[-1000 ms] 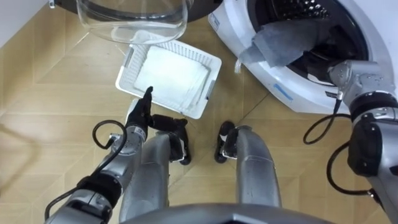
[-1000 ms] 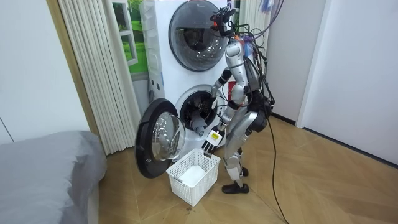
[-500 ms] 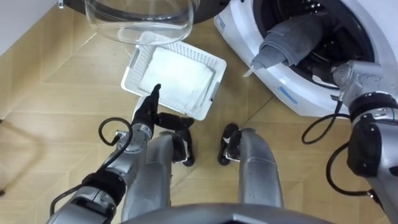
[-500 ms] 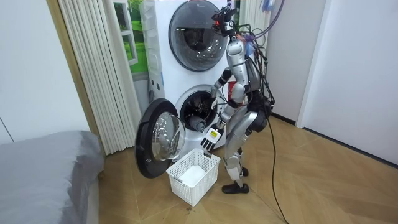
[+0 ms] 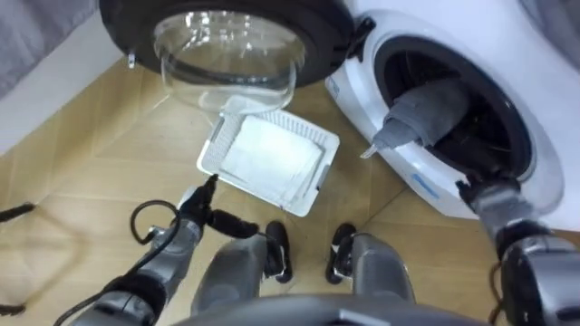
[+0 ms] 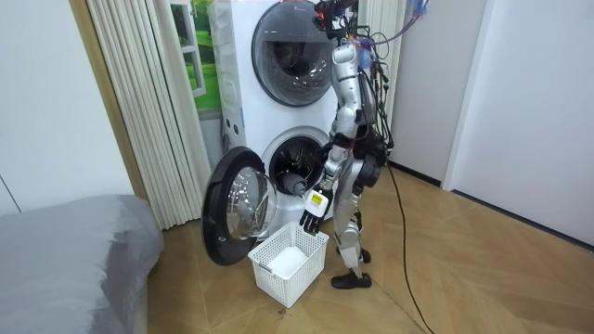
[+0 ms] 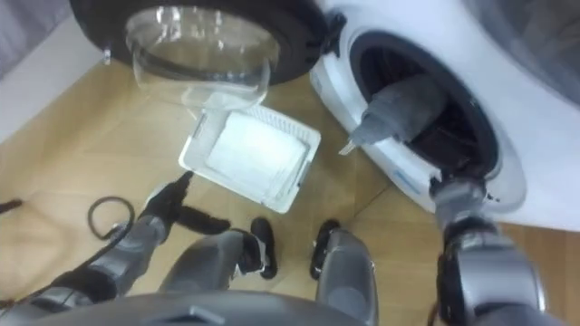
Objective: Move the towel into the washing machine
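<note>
**Silver shells, black joints**

The legs are smooth silver-grey shells above black feet. The forearms are grey with black ribbed cuffs, and a black cable loops by the left one. The left hand [image 5: 199, 197] has dark fingers (a small white tag sits on its back). Dark cables bundle behind the shoulders.

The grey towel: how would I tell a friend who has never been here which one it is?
Find the white washing machine with its round door swung open. The grey towel sits bunched in the opening, one corner poking out over the rim. The white basket on the floor is empty.
</note>
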`<state>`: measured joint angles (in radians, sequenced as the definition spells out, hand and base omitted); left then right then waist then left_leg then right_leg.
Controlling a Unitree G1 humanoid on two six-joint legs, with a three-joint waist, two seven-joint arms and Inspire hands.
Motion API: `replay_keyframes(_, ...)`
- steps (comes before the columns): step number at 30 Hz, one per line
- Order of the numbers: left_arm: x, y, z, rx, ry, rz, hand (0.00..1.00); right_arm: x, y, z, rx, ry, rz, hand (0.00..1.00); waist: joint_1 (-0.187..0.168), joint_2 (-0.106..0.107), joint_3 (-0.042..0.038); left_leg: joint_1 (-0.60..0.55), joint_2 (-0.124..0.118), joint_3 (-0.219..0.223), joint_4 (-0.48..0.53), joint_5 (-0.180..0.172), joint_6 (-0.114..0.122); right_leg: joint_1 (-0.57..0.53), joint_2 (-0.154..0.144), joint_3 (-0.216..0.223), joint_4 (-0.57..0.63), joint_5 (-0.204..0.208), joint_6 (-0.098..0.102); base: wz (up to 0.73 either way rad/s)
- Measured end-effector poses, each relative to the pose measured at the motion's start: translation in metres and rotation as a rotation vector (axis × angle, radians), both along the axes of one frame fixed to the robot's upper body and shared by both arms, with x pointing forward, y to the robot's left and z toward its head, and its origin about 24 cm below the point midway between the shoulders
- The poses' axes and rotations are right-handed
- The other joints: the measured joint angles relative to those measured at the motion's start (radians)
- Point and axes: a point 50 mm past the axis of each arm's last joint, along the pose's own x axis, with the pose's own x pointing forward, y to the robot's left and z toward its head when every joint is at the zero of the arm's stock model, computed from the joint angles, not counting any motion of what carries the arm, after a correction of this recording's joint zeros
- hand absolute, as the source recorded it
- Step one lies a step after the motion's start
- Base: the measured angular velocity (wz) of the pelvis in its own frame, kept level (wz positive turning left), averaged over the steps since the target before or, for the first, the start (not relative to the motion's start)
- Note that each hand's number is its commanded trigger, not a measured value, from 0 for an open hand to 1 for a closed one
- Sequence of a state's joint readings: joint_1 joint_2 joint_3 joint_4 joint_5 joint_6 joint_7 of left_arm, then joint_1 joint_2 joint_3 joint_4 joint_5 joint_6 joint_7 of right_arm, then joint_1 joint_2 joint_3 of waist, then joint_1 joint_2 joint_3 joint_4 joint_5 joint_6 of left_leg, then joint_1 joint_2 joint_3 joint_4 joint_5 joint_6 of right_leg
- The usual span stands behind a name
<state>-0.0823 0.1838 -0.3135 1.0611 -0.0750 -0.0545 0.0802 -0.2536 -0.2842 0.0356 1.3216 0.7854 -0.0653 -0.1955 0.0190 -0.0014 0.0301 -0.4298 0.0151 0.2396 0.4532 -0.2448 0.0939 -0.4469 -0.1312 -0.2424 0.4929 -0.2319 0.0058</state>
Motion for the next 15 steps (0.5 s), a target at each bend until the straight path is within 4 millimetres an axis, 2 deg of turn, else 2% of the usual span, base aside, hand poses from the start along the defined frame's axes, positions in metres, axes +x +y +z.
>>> replay_keyframes(3, -0.01, 0.014, -0.002, 0.034, 0.029, 0.021, 0.0, -0.031, 0.004, -0.014, -0.096, 0.169, 0.221, 0.0, 0.001, 0.001, -0.0011, 0.039, 0.016, 0.001, -0.024, 0.003, -0.006, 0.059, 0.029, 0.0, -0.082, 0.028, -0.004, -0.2)
replay_keyframes(5, -0.017, 0.018, -0.004, 0.032, 0.034, 0.056, 0.0, -0.049, 0.006, -0.021, -0.133, 0.249, 0.321, 0.0, 0.002, 0.004, -0.006, 0.085, 0.021, 0.005, -0.063, 0.008, -0.013, 0.109, 0.041, 0.0, -0.137, 0.048, -0.004, -0.2)
replay_keyframes(8, -0.026, 0.021, -0.007, 0.039, 0.06, 0.066, 0.0, -0.065, 0.009, -0.026, -0.133, 0.301, 0.371, 0.0, -0.001, 0.006, -0.0093, 0.151, 0.021, 0.009, -0.109, 0.014, -0.024, 0.175, 0.052, -0.001, -0.189, 0.062, -0.004, -0.07)
replay_keyframes(10, -0.039, 0.028, -0.01, 0.044, 0.089, 0.112, 0.0, -0.077, 0.013, -0.03, -0.109, 0.33, 0.419, 0.0, 0.003, 0.005, -0.0199, 0.218, 0.022, 0.017, -0.161, 0.021, -0.036, 0.236, 0.066, 0.001, -0.238, 0.077, -0.005, -0.1)
replay_keyframes(12, -0.052, 0.035, -0.012, 0.047, 0.112, 0.164, 0.0, -0.082, 0.014, -0.032, -0.082, 0.336, 0.441, 0.0, 0.003, 0.004, -0.0227, 0.269, 0.021, 0.023, -0.193, 0.025, -0.042, 0.279, 0.077, 0.005, -0.259, 0.08, -0.006, -0.12)
replay_keyframes(14, -0.067, 0.039, -0.014, 0.065, 0.137, 0.196, 0.0, -0.092, 0.02, -0.036, -0.045, 0.349, 0.46, 0.0, 0.0, 0.0, -0.0303, 0.33, 0.019, 0.024, -0.234, 0.03, -0.051, 0.328, 0.083, 0.004, -0.279, 0.08, -0.006, -0.03)
replay_keyframes(15, -0.071, 0.04, -0.015, 0.067, 0.146, 0.202, 0.0, -0.096, 0.022, -0.037, -0.033, 0.356, 0.468, 0.0, 0.001, 0.0, -0.0308, 0.342, 0.019, 0.024, -0.241, 0.031, -0.053, 0.338, 0.085, 0.004, -0.283, 0.08, -0.006, 0.0)
